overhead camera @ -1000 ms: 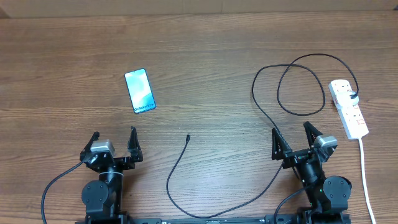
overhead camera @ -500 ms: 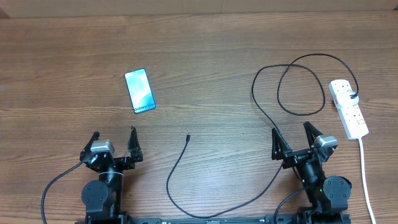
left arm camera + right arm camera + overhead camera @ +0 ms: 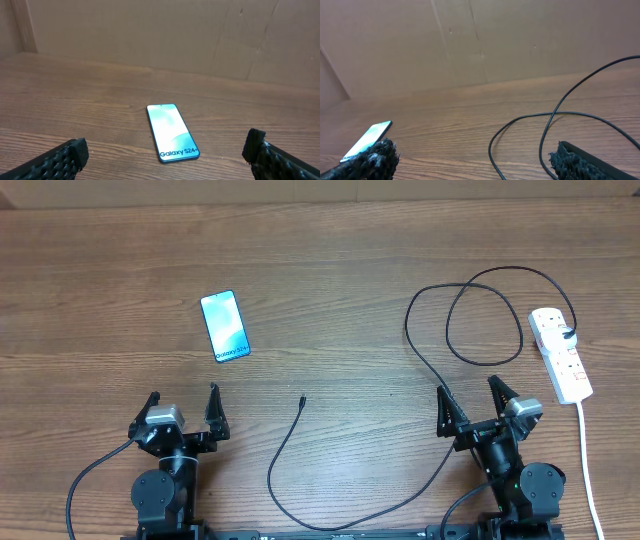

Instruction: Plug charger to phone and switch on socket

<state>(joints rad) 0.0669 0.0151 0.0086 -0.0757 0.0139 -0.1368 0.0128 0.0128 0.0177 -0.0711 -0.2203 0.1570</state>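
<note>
Nothing is in hand yet, as I read it: the job is at its very start. The left gripper (image 3: 183, 395) waits at the near edge of the table (image 3: 330, 250) with its jaws spread wide and empty, and the right gripper (image 3: 467, 388) is the same, wide and holding nothing. The phone (image 3: 225, 326) lies flat, screen up, just far of my left gripper. The charger (image 3: 283, 442) has its connector tip (image 3: 302, 398) lying between the arms, near and right of the phone and well apart from it. Its cable sweeps right past the right arm, loops, and ends at a black plug (image 3: 568, 334) that looks already seated in the socket (image 3: 560, 355) at the right edge. I judge the first move is a fine pinch just behind that tip with the left gripper, then lining it up with the phone's near end; the switches fall to the right arm
</note>
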